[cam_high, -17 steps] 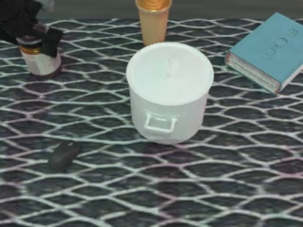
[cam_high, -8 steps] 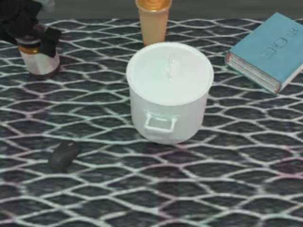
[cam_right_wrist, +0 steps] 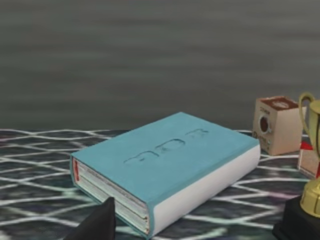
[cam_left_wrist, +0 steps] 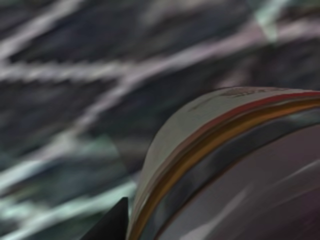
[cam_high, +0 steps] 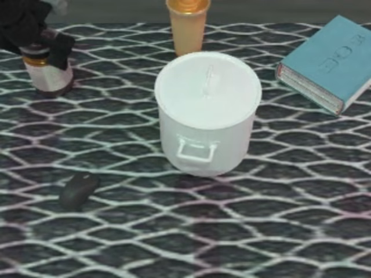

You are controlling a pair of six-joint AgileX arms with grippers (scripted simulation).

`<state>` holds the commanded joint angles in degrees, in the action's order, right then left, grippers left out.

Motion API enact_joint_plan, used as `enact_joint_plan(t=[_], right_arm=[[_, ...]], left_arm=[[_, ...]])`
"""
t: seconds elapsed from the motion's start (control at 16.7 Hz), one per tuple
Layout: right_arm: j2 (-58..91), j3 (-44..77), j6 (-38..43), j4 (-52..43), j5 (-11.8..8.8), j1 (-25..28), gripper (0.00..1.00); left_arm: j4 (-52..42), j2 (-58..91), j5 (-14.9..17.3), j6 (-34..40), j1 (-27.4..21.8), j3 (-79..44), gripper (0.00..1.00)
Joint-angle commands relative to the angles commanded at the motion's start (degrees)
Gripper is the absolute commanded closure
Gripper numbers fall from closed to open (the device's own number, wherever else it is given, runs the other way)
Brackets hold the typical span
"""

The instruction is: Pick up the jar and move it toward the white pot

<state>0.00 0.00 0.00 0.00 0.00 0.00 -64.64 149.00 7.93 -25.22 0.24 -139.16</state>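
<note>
Left claw (cam_high: 45,41), black and bulky, sits at the far left corner of the desk, pinching the small cylindrical jar (cam_high: 48,72) with a white label and amber band just under its dark lid. That jar stays well apart from the large white cylindrical pot (cam_high: 207,113) with a lid, a small knob and a rectangular side handle, which stands near the middle of the desk. Behind the pot stands a tall orange cup (cam_high: 187,24). A teal hardcover book (cam_high: 327,62) lies at the far right, and a dark computer mouse (cam_high: 78,190) lies toward the near left. The desk (cam_high: 290,202) carries a dark cover crossed by pale net-like lines; a plain grey wall rises behind it. The right claw is out of the top view; whether it is spread I cannot tell.
</note>
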Motion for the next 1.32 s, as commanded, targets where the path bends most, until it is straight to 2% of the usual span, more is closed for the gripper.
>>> enact_joint_plan(t=[0.48,1.02,1.32], right_arm=[[0.0,0.0,0.0,0.0,0.0,0.0,0.0],[0.0,0.0,0.0,0.0,0.0,0.0,0.0],[0.0,0.0,0.0,0.0,0.0,0.0,0.0]], left_arm=[[0.0,-1.0,0.0,0.0,0.3,0.9,1.0],[-0.9,-26.1,-0.2,-0.4,1.6,25.0,1.0],[-1.1,-30.4,-0.3,-0.4,1.9,29.2,1.0]])
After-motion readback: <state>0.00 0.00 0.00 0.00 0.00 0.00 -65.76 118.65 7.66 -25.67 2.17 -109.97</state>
